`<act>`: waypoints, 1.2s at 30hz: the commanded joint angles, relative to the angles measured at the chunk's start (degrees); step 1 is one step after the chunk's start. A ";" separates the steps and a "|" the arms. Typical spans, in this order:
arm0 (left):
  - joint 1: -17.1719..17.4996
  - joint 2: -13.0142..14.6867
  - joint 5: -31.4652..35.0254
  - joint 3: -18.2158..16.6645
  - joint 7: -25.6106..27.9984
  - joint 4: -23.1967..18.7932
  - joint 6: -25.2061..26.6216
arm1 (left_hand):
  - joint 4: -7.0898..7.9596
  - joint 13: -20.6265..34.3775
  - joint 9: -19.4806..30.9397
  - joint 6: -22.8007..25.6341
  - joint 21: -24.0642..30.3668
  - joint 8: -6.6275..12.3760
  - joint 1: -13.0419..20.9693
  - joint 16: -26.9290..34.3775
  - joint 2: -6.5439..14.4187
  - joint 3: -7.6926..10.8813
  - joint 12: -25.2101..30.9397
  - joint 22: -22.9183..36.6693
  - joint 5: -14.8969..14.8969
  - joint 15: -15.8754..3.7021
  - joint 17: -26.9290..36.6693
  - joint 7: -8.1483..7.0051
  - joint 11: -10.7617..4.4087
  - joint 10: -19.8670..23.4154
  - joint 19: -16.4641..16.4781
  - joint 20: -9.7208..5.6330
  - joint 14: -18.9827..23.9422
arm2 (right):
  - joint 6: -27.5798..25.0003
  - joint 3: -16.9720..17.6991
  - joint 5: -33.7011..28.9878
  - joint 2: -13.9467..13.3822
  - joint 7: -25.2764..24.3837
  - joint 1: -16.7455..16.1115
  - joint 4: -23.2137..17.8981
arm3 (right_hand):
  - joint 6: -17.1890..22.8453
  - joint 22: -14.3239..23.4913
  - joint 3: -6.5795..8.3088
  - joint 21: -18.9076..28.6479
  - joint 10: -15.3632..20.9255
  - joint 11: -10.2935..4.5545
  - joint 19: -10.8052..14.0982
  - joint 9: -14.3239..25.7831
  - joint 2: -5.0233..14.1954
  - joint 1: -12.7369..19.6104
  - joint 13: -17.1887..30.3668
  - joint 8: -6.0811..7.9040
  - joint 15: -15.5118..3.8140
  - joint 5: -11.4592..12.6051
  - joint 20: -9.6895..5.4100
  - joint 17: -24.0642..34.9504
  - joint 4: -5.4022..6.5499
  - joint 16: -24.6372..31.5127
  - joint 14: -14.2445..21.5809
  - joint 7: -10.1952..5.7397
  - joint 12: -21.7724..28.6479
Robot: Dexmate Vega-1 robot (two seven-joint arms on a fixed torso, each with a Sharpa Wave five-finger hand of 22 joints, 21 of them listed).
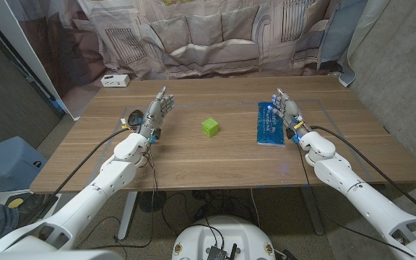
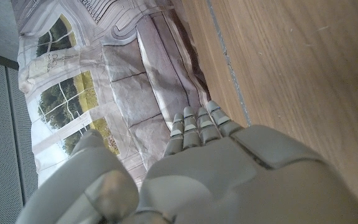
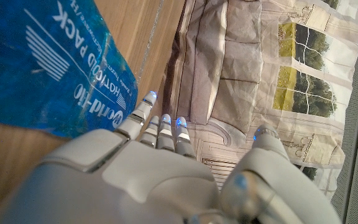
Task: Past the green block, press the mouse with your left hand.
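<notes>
— What's behind my table?
— A printed curtain showing a sofa hangs at the far side; a grey concrete wall stands right, grey floor left.

Head view high, looking down over wooden bench toward printed backdrop, left wrist view close behind left hand, facing bench edge and backdrop, right wrist view close behind right hand, over blue pack, backdrop shared by all views.
</notes>
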 commanded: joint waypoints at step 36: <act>6.03 5.84 8.16 -4.48 6.17 -4.22 -7.02 | -1.18 -2.17 0.30 5.11 -1.28 1.23 1.23 0.83 0.05 0.22 1.08 0.13 0.33 -0.51 0.02 -0.47 -0.53 3.68 3.67 1.46 4.52 | 1.17 0.16 -1.59 -0.17 -2.25 -1.40 -1.87 | 0.75 0.28 0.28 -1.04 0.85 -0.12 0.45 0.14 0.90 0.45 0.02 0.37 0.09 0.21 0.41 -0.43 -0.29 0.18 0.53 -0.61 0.15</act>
